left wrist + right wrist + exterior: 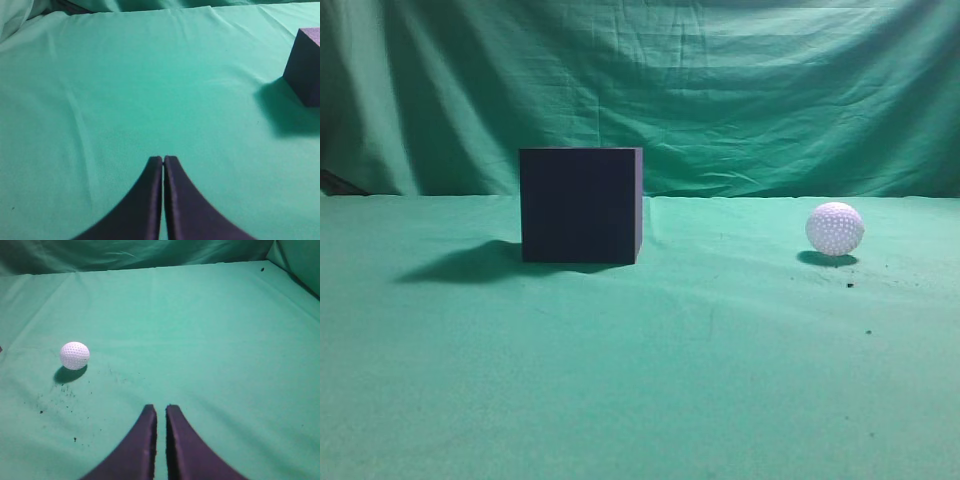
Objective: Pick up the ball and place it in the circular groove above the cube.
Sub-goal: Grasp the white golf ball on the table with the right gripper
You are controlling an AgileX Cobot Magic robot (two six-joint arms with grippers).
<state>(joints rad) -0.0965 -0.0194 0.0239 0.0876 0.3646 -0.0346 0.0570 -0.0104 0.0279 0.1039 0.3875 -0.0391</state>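
Both claws closed, empty: left gripper (pixel 163 159), right gripper (pixel 161 408). Ball (pixel 835 229) rests far right of cube (pixel 580 205), well apart.

White dimpled ball (pixel 835 228), black cube (pixel 580 205)

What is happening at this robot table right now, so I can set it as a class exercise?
Nothing is being handled yet. The white dimpled ball rests on the green cloth, well to the right of the black cube. The left gripper is shut and empty, with the cube's corner ahead to its right. The right gripper is nearly closed and empty, with the ball ahead to its left.
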